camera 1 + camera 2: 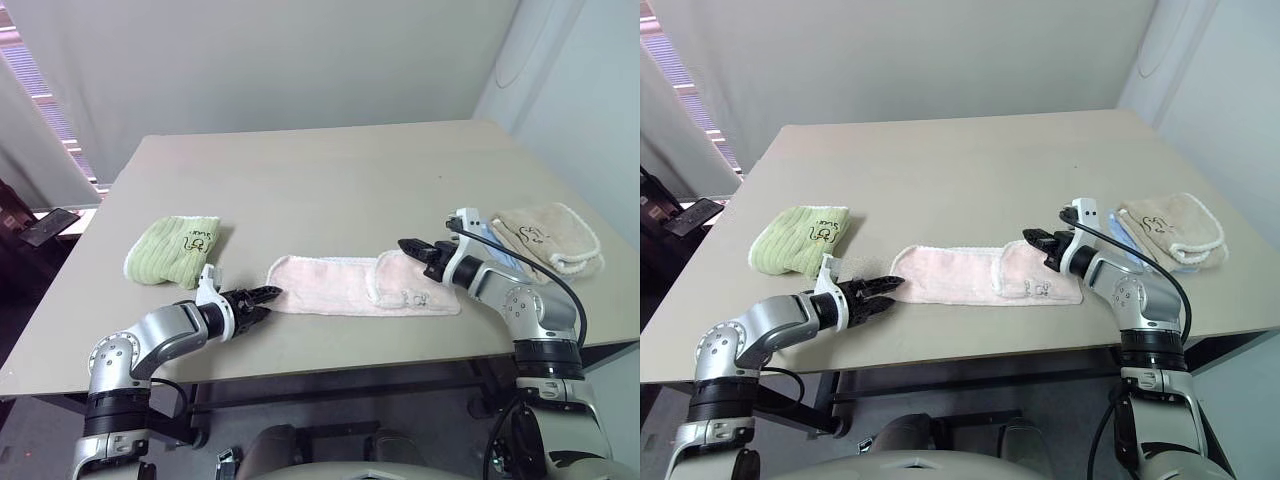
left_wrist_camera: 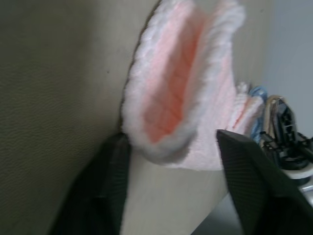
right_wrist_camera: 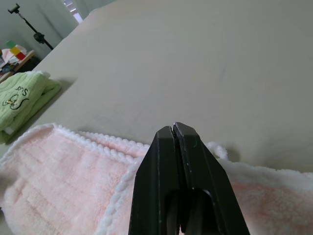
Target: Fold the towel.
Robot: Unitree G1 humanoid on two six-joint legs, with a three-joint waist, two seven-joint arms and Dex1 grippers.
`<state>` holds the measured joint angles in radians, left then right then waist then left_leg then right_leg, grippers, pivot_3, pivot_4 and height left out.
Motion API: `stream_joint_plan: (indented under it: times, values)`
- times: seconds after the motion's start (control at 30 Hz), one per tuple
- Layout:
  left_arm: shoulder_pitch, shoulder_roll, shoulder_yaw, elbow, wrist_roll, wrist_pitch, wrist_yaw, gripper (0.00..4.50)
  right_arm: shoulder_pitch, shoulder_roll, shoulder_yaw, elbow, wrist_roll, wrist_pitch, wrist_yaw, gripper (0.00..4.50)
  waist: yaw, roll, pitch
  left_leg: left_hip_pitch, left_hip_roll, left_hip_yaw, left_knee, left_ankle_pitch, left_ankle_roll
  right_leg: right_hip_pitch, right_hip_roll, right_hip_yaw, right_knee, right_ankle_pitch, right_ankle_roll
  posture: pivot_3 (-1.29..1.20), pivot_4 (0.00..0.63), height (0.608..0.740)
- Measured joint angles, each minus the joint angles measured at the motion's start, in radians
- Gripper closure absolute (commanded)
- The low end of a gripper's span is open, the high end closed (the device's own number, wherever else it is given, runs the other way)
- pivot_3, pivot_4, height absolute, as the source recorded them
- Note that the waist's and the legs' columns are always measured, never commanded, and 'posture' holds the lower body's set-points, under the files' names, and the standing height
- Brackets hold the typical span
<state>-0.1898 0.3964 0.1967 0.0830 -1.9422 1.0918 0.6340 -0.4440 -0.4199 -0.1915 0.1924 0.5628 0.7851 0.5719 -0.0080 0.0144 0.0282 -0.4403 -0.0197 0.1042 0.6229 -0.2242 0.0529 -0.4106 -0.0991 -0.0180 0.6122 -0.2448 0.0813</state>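
with its right end already lapped over, the pale pink terry towel (image 1: 340, 285) awaits its left fold: left gripper (image 1: 262, 297) jaws part-open around that end must pinch, right gripper (image 1: 412, 247) jaws closed, empty.

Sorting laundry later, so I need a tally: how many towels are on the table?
3. The pink towel lies in the middle near the front edge, the green towel on the robot's left, the beige towel on its right, over something blue.

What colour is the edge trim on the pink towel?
White, a fluffy border around the pale pink towel; clearest in the right wrist view.
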Motion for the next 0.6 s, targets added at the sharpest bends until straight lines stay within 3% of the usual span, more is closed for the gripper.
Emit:
stream_joint_plan:
  times: [0.17, 0.43, 0.6]
  values:
    - [0.000, 0.015, -0.045, 0.013, 0.000, -0.011, -0.003, 4.46, -0.005, -0.003, -0.005, 0.012, -0.011, -0.008, -0.005, 4.50, -0.002, 0.000, 0.000, -0.001, 0.000, 0.000, 0.000, 0.000, 0.000, -0.002, 0.000, 0.000, -0.001, 0.000, 0.000, 0.00, 0.000, 0.730]
    - [0.001, 0.055, -0.051, 0.013, -0.008, -0.011, -0.064, 4.46, -0.004, -0.004, -0.013, 0.025, -0.019, -0.017, -0.005, 4.50, -0.006, 0.000, 0.000, -0.001, 0.001, 0.000, -0.001, 0.000, 0.000, -0.005, 0.000, 0.000, -0.001, 0.000, 0.000, 0.00, 0.000, 0.730]
    - [-0.063, 0.179, -0.056, 0.013, 0.053, 0.060, -0.225, 4.46, 0.021, -0.028, -0.046, -0.034, 0.039, 0.007, 0.055, 4.50, -0.004, 0.000, 0.001, -0.004, 0.001, 0.001, -0.003, 0.001, -0.001, -0.009, 0.000, 0.000, -0.001, 0.000, 0.000, 0.00, 0.000, 0.730]
